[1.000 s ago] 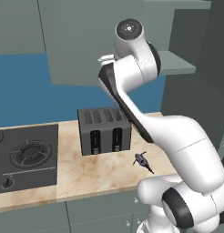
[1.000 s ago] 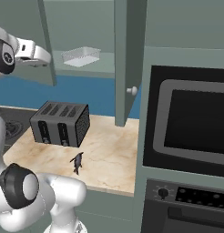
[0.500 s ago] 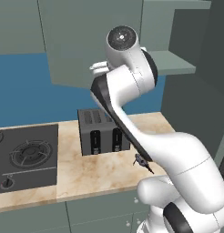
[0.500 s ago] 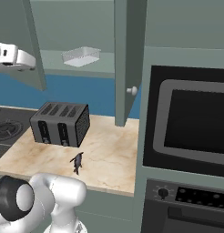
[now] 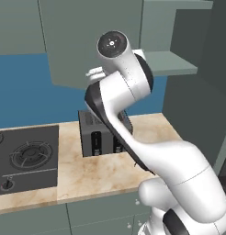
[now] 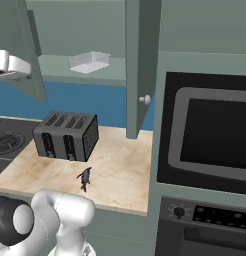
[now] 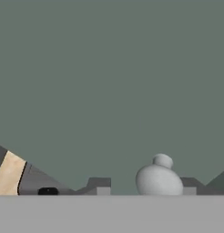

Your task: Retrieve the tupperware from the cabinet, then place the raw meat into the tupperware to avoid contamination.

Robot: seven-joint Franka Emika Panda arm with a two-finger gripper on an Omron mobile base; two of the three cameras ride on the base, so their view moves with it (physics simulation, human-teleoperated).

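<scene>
End effector half-open around left cabinet door knob, nothing gripped. Tupperware waiting on cabinet shelf, raw meat on counter. Best cleared fully from door before reaching in.

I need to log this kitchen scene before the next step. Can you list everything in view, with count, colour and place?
cabinet: one, grey-green, on the wall, doors swung open
knobs: several, pale, round, on the cabinet doors and the drawers below, one between the finger tips in the hand view
tupperware: one, clear, on the cabinet shelf
toaster: one, dark grey, four slots, on the counter
raw meat: one, dark grey, on the counter in front of the toaster
counter: one, beige marble
stove: one, dark, left of the toaster
oven: one, black, right of the counter
gripper: one, jaws apart around the knob
</scene>
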